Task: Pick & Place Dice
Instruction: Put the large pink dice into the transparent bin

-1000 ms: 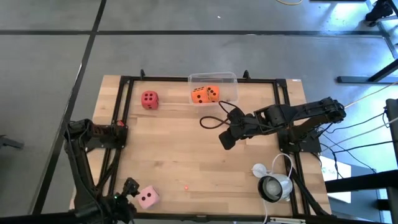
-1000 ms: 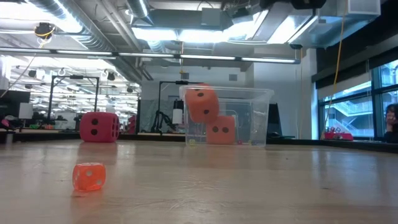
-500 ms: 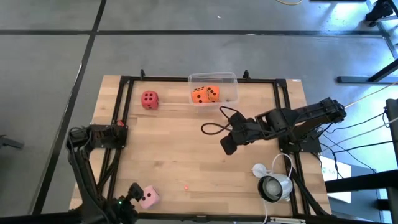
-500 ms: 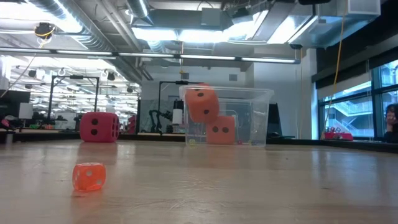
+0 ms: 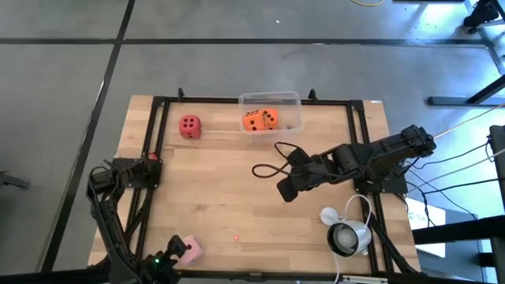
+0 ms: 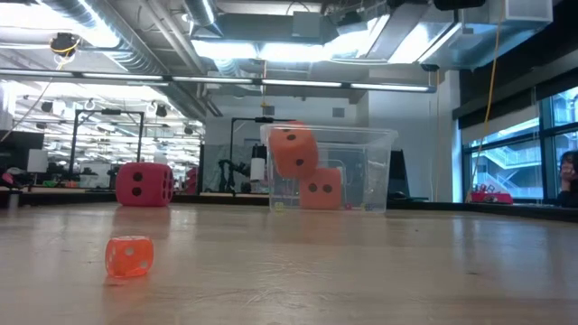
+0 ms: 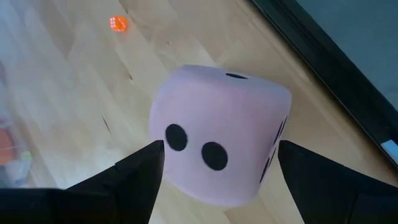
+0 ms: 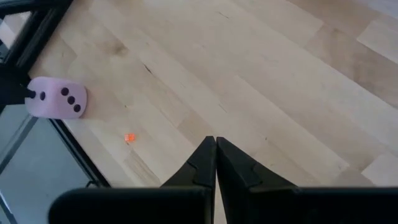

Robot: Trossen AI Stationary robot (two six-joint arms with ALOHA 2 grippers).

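One pink die hugs the table edge.

Wide bare table between the arms; I see clear passage there. Obstacles: red die by the far rail, clear bin holding orange dice, right arm's looped cable mid-table.

My two arms are matte black, chunky jointed links. Right arm trails a thin black cable that loops off its wrist. Left arm is slim black tubing with a small green light near its wrist. Pincer fingers are dark, flat, tapered wedges.
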